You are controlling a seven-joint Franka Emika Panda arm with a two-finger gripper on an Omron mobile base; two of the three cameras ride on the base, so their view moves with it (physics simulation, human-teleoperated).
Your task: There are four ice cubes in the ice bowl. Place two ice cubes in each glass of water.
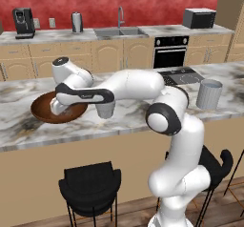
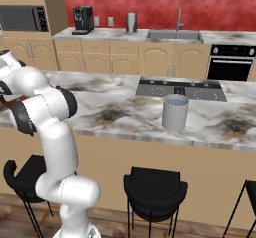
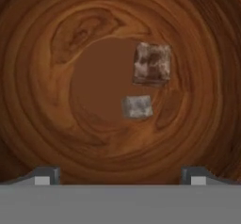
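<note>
A: Why is the arm reaching so low over the ice bowl (image 1: 40, 112) on the worktop (image 1: 124, 121)?

B: Probably to pick up a cube. The end effector (image 3: 120, 175) is hanging released, fingertips wide apart, over two ice cubes (image 3: 137, 107) lying near the bowl's middle, close together.

A: And the glasses?

B: The left base view is showing the near glass (image 1: 106, 109) just beside the bowl; the far glass (image 2: 175, 112) is standing well apart, clearest from the right.

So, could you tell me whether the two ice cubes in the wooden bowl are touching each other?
Apart. In the hand view, bare brown wood of the bowl shows between the larger cube and the smaller cube.
</note>
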